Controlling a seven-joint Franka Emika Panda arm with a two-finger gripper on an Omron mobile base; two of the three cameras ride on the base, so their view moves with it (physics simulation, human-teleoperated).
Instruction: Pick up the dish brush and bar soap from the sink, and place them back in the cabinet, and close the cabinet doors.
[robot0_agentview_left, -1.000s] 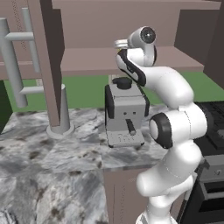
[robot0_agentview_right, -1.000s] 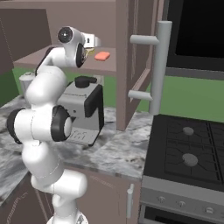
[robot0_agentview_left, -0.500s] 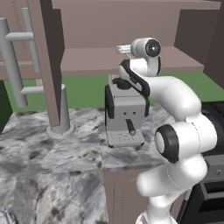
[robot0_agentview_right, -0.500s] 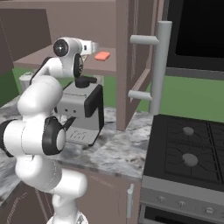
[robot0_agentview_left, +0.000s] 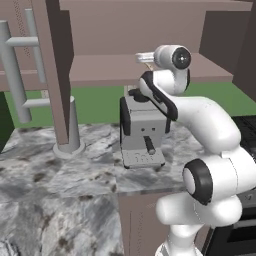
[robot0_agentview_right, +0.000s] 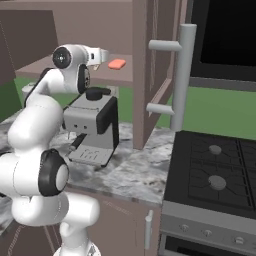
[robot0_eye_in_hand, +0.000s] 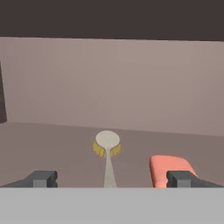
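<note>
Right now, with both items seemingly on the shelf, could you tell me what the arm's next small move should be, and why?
Probably draw the pincer straight back out of the cabinet. Its jaws stand open and empty, while the dish brush and bar soap lie apart on the shelf. Clearing the opening would let the cabinet doors be closed.

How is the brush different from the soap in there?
The brush is pale cream with yellow bristles; the soap is salmon-pink. The brush is long and thin, with a round head on a straight handle; the soap is a flat block. The brush sits midway between the open gripper's fingers; the soap sits by one fingertip. Both lie on the cabinet shelf, apart from each other.
</note>
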